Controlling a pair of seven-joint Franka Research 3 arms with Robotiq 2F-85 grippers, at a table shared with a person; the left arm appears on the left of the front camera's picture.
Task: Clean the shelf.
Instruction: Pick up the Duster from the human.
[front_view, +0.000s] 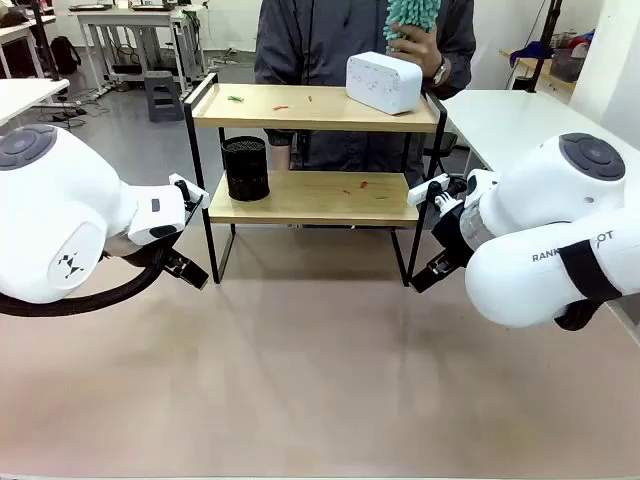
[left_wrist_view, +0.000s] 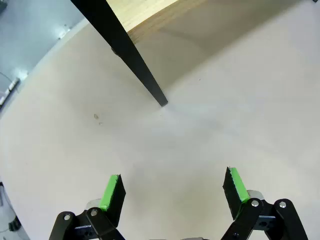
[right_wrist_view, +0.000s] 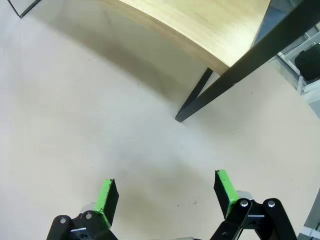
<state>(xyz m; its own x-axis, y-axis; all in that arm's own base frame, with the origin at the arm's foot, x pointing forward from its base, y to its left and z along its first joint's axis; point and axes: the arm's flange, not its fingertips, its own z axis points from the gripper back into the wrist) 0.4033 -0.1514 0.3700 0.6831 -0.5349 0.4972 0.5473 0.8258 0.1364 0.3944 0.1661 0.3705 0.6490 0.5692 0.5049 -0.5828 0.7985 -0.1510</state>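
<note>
The left gripper (left_wrist_view: 171, 179) stands wide open and empty over the bare table (left_wrist_view: 200, 140), with a black leg of the shelf (front_view: 310, 196) at the upper centre of its wrist view. The right gripper (right_wrist_view: 164, 180) is spread likewise, holding nothing, the shelf's corner at upper right. In the front view the shelf stands at upper centre, between the two grippers

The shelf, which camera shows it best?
The front view: the whole shelf shows, both boards and the black frame. The wrist views each catch a black leg and a bit of board.
</note>
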